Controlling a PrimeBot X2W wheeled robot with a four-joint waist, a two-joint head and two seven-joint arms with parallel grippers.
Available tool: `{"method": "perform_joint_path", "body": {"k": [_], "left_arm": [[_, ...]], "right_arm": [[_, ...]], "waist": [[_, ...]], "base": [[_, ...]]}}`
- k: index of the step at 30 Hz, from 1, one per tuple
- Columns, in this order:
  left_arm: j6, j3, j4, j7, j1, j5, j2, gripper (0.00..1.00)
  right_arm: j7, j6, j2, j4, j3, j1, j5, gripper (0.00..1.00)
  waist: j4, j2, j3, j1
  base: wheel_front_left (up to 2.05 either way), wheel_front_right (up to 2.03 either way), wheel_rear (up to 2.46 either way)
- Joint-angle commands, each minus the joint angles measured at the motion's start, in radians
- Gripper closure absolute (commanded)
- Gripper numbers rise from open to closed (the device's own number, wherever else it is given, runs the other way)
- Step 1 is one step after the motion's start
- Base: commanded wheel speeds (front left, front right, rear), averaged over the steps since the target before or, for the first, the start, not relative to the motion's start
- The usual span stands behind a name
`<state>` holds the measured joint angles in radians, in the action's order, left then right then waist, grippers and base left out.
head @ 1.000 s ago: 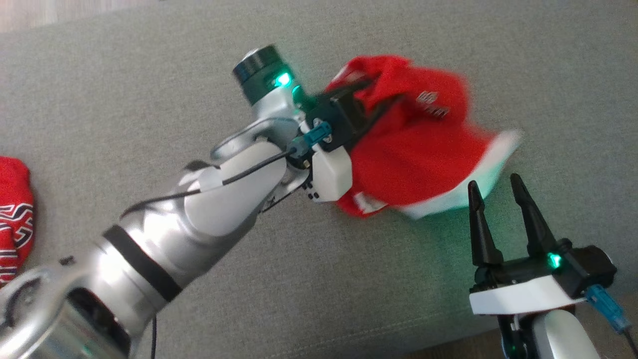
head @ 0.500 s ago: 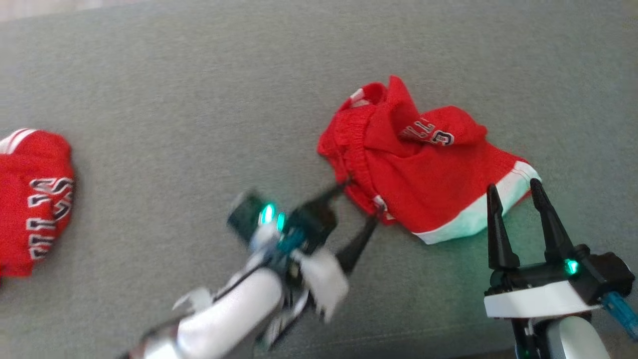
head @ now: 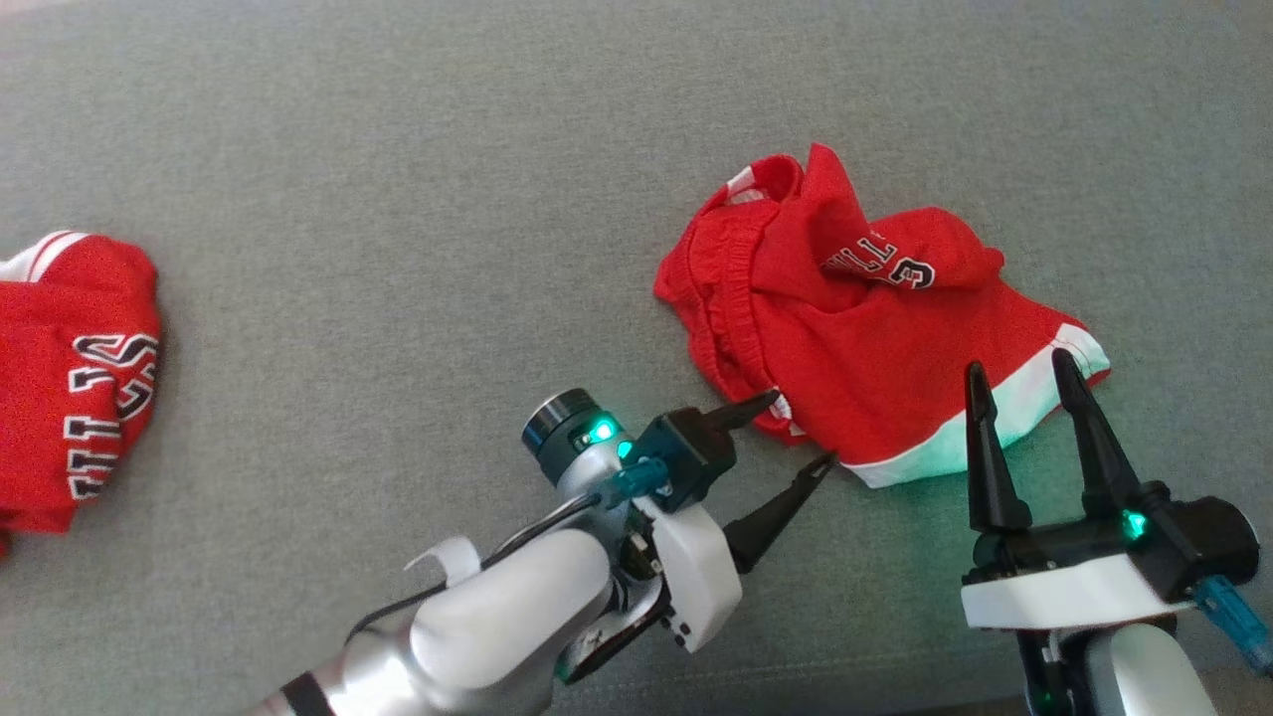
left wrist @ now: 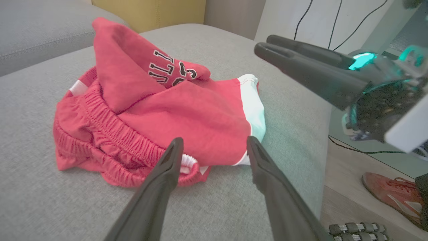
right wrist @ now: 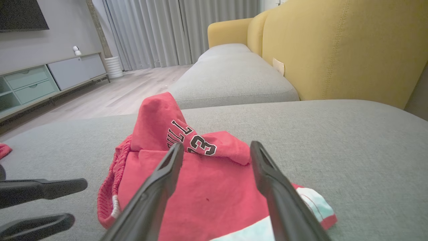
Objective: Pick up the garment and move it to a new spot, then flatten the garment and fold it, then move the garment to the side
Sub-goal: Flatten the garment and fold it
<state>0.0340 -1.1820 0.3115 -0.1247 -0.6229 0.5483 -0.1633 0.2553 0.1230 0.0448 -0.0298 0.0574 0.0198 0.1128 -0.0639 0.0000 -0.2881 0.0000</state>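
The garment (head: pixel 875 328) is a pair of red shorts with a white hem and black-and-white lettering. It lies crumpled on the grey sofa cushion (head: pixel 418 199). My left gripper (head: pixel 804 430) stands open at its near edge, fingertips just short of the elastic waistband (left wrist: pixel 110 140), holding nothing. In the left wrist view the left gripper (left wrist: pixel 214 140) frames the garment (left wrist: pixel 187 113). My right gripper (head: pixel 1016 363) is open and empty over the white hem. The right wrist view shows the right gripper (right wrist: pixel 216 145) above the garment (right wrist: pixel 207 180), with the left gripper (right wrist: pixel 78 201) at the lower left.
A second red garment (head: pixel 70 378) with similar lettering lies at the cushion's far left. The yellow sofa back (right wrist: pixel 334 43) rises beyond the cushion. Past the cushion's right edge are wooden floor and a red shoe (left wrist: pixel 391 190).
My left gripper has opened and let go of the garment, which now lies on the cushion. The left arm has drawn back toward me. The camera has shifted too.
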Motion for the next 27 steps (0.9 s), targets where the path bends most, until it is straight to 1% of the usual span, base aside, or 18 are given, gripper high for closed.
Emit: {"method": "perform_joint_path", "body": {"k": [1,5,8,10,13,15,16,17,18,19,20,21,25,27], "left_arm": [[-0.008,0.025,-0.009,-0.002,-0.034,0.000,0.008,0.00],[-0.036,0.022,0.077,0.011,-0.056,0.019,0.030,0.00],[-0.041,0.016,0.156,0.038,-0.062,0.026,0.027,0.00],[-0.041,0.017,0.192,0.055,-0.061,0.037,0.030,0.00],[-0.033,0.028,0.217,0.049,-0.059,0.051,0.038,0.00],[-0.023,0.061,0.225,0.028,-0.047,0.084,0.047,0.00],[-0.027,0.085,0.224,0.019,-0.035,0.119,0.055,0.00],[-0.035,0.109,0.221,0.016,-0.023,0.157,0.063,0.06],[-0.044,0.129,0.219,0.020,-0.012,0.194,0.070,0.15],[-0.053,0.141,0.217,0.026,-0.008,0.218,0.074,0.38],[-0.058,0.147,0.218,0.031,-0.008,0.232,0.076,0.65],[-0.065,0.149,0.223,0.041,-0.008,0.243,0.078,1.00],[-0.093,0.139,0.243,0.091,-0.004,0.277,0.080,1.00],[-0.102,0.133,0.244,0.098,-0.006,0.282,0.082,1.00]], "right_arm": [[0.006,0.008,0.005,0.032,0.022,-0.024,-0.006,0.00],[0.006,0.008,0.005,0.034,0.024,-0.031,-0.004,0.00],[0.006,0.008,0.005,0.037,0.024,-0.037,-0.002,0.00],[0.006,0.008,0.005,0.041,0.019,-0.039,-0.002,0.00],[0.006,0.008,0.005,0.046,0.011,-0.037,-0.004,0.00],[0.006,0.008,0.005,0.045,0.011,-0.035,-0.005,0.00],[0.006,0.008,0.005,0.045,0.011,-0.034,-0.005,0.00],[0.006,0.008,0.005,0.044,0.011,-0.033,-0.005,0.00],[0.006,0.008,0.005,0.043,0.012,-0.033,-0.005,0.00],[0.006,0.008,0.005,0.042,0.014,-0.033,-0.005,0.00],[0.006,0.008,0.005,0.042,0.015,-0.033,-0.006,0.00],[0.006,0.008,0.005,0.041,0.016,-0.034,-0.005,0.00],[0.006,0.008,0.005,0.041,0.010,-0.038,0.002,0.00],[0.006,0.008,0.005,0.043,0.004,-0.038,0.003,0.00]], "waist": [[-0.008,0.0000,-0.008,0.0000],[-0.026,0.0000,-0.021,0.0000],[-0.036,0.0000,-0.029,0.0000],[-0.037,0.0000,-0.035,0.0000],[-0.034,0.0000,-0.039,0.0000],[-0.034,0.0000,-0.038,0.0000],[-0.033,0.0000,-0.037,0.0000],[-0.032,0.0000,-0.036,0.0000],[-0.031,0.0000,-0.035,0.0000],[-0.030,0.0000,-0.034,0.0000],[-0.029,0.0000,-0.034,0.0000],[-0.028,0.0000,-0.033,0.0000],[-0.024,0.0000,-0.030,0.0000],[-0.020,0.0000,-0.029,0.0000]], "base": [[0.00,0.00,0.00],[0.00,0.00,0.00],[0.00,0.00,0.00],[0.00,0.00,0.00],[0.00,0.00,0.00],[0.00,0.00,0.00],[0.00,0.00,0.00],[0.00,0.00,0.00],[0.00,0.00,0.00],[0.00,0.00,0.00],[0.00,0.00,0.00],[0.00,0.00,0.00],[0.00,0.00,0.00],[0.00,0.00,0.00]]}}
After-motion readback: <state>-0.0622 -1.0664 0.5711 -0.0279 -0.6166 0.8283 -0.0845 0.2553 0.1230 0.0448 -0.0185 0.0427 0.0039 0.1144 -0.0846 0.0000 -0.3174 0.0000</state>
